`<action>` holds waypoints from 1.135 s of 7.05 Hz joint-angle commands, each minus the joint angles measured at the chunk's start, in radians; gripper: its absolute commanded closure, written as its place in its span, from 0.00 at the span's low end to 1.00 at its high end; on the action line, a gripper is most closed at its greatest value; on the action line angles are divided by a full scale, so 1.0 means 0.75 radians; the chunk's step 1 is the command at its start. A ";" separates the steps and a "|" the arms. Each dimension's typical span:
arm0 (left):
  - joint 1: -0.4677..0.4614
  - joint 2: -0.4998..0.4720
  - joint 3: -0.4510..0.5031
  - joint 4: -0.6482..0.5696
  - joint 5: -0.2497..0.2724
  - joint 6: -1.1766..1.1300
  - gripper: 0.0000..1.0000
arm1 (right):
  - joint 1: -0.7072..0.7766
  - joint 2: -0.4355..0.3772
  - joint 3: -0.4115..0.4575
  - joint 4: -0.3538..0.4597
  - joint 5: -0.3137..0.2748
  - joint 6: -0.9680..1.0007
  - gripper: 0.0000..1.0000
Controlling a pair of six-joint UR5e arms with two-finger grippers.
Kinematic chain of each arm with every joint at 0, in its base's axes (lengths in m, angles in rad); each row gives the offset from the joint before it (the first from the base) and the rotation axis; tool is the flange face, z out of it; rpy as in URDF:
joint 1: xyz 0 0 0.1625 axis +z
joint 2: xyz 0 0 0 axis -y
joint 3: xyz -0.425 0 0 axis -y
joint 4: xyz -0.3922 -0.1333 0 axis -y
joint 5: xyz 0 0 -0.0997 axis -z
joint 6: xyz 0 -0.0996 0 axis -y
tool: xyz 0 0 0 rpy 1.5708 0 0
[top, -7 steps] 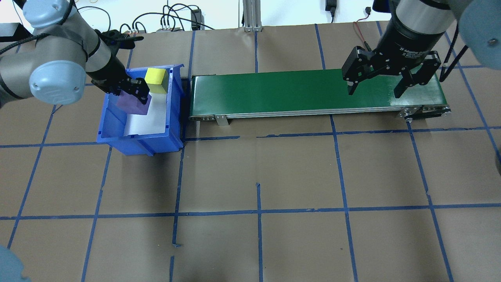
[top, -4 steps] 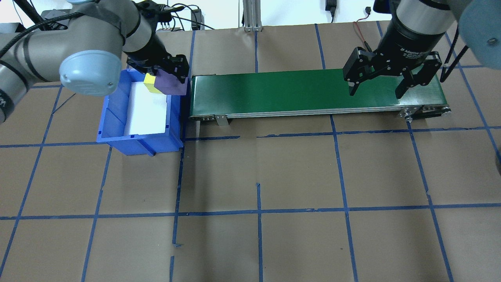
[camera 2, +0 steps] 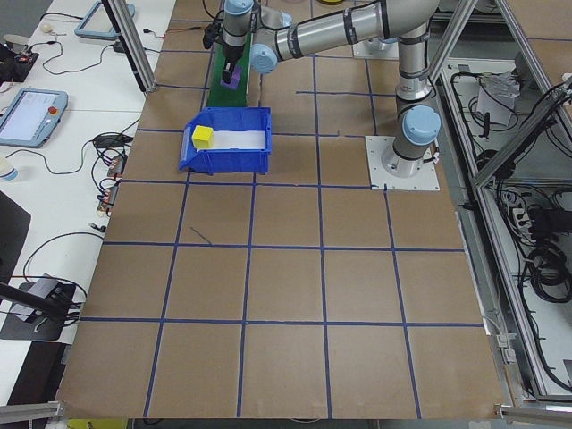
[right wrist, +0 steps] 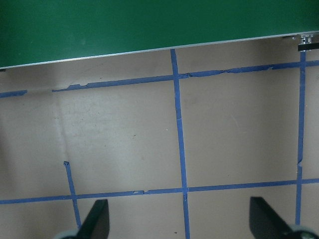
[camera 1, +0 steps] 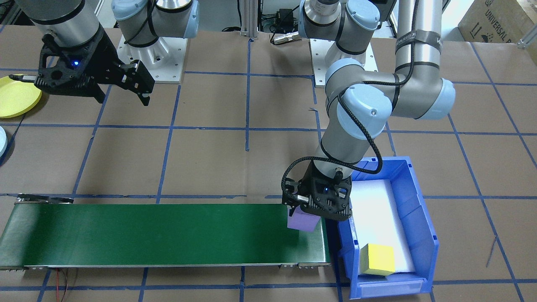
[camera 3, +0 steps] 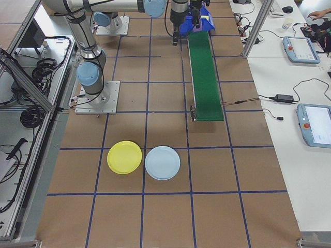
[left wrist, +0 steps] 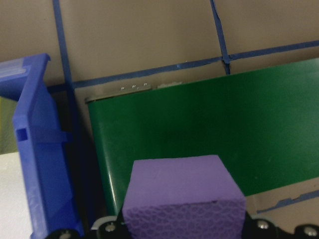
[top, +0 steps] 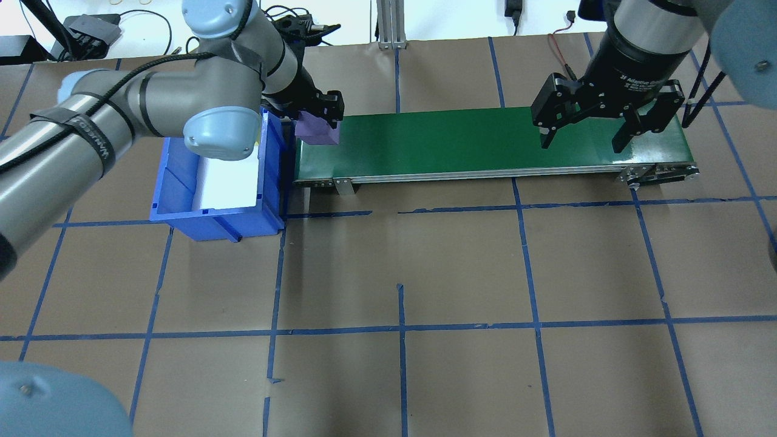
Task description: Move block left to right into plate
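The left gripper (top: 318, 118) is clamped on the purple block (top: 316, 130), a foam cube with a fine honeycomb-textured side face. The block hangs over the end of the green conveyor belt (top: 473, 142) nearest the blue bin (top: 182, 209). The belt is a long, flat, smooth strip in a metal frame, lying on a table (top: 400, 273) covered in brown paper and divided into squares by blue tape.

The blue bin is a rigid plastic box with an open top, standing just beside that belt end. It has a white liner on its floor and holds one yellow block (camera 1: 377, 259), a plain cube, at the end away from the robot base.

The right gripper (top: 586, 136) hovers over bare table on the robot-base side of the belt, fingers spread apart, holding nothing.

The yellow plate (camera 3: 124, 157), round and shallow-rimmed, lies on the table well beyond the far belt end from the bin, just beside a pale blue plate (camera 3: 162, 163) of the same shape. Both plates hold nothing.
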 commanded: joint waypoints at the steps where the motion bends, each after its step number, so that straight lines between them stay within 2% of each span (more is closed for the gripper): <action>1: -0.001 -0.028 -0.006 0.016 0.015 -0.004 0.00 | -0.005 0.002 0.000 0.003 -0.013 0.000 0.00; 3: 0.007 0.021 0.005 0.004 0.039 0.011 0.00 | -0.009 0.008 0.000 -0.003 -0.015 -0.002 0.00; 4: 0.031 0.048 0.011 -0.045 0.088 0.019 0.00 | -0.027 0.008 -0.004 -0.003 -0.017 -0.024 0.00; 5: 0.102 0.076 0.023 -0.117 0.117 0.051 0.00 | -0.082 0.006 -0.008 0.001 0.003 -0.035 0.00; 6: 0.192 0.093 0.059 -0.182 0.117 0.171 0.00 | -0.117 0.016 -0.004 -0.005 0.005 -0.104 0.00; 8: 0.317 0.075 0.070 -0.191 0.117 0.225 0.00 | -0.213 0.075 -0.010 -0.032 -0.003 -0.214 0.00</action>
